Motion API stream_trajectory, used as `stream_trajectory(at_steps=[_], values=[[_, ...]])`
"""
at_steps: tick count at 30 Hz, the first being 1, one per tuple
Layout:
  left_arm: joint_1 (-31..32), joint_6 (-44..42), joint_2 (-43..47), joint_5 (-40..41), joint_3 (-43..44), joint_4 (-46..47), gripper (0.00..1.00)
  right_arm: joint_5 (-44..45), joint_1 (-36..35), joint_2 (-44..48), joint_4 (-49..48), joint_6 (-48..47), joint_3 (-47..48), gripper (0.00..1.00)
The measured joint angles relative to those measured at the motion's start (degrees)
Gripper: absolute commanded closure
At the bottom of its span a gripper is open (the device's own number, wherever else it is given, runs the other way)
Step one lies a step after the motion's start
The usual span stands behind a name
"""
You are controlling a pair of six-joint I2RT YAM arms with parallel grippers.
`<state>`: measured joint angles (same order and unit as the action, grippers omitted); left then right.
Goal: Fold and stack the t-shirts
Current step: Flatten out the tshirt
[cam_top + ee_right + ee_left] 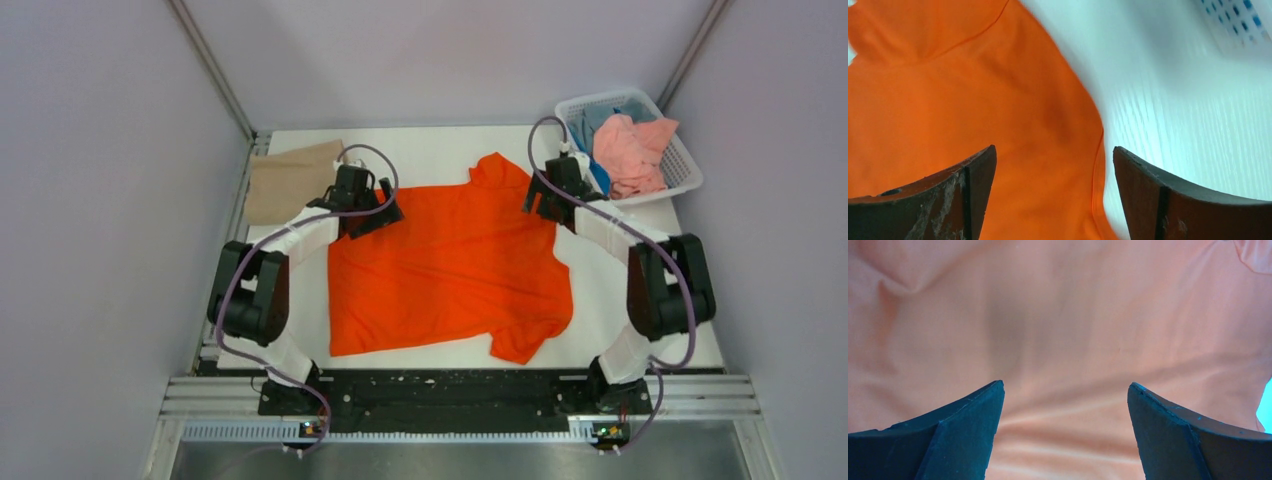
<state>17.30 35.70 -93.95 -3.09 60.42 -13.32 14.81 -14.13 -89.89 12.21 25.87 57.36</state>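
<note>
Tabletop (440, 150), white, between pale walls (100, 150), under orange t-shirt (450, 270) and basket (690, 165)

High rear overview; both wrist views close, downward, on the shared orange t-shirt (450, 265).

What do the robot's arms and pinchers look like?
The left arm and right arm have chunky black joints joined by white tubes, with a thin greyish cable looping along each. The left gripper has two dark wedge-shaped fingers; the right gripper has the same, scuffed with whitish scratches.
</note>
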Motion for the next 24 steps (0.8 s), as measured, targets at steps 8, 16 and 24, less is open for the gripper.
stream_trajectory(at_steps=[8, 16, 24], values=[[-0.1, -1.0, -10.7, 1.4, 6.3, -3.5, 0.03, 0.4, 2.7, -22.0, 1.2, -5.4, 14.8, 0.35], [-1.0, -1.4, -17.2, 1.7, 14.8, -6.1, 0.03, -0.3, 3.8, -27.2, 3.6, -4.7, 22.7, 0.89], [-2.8, -2.2, -27.8, 1.7, 30.8, -10.2, 0.03, -0.3, 4.2, -34.3, 4.9, -9.0, 35.5, 0.68]])
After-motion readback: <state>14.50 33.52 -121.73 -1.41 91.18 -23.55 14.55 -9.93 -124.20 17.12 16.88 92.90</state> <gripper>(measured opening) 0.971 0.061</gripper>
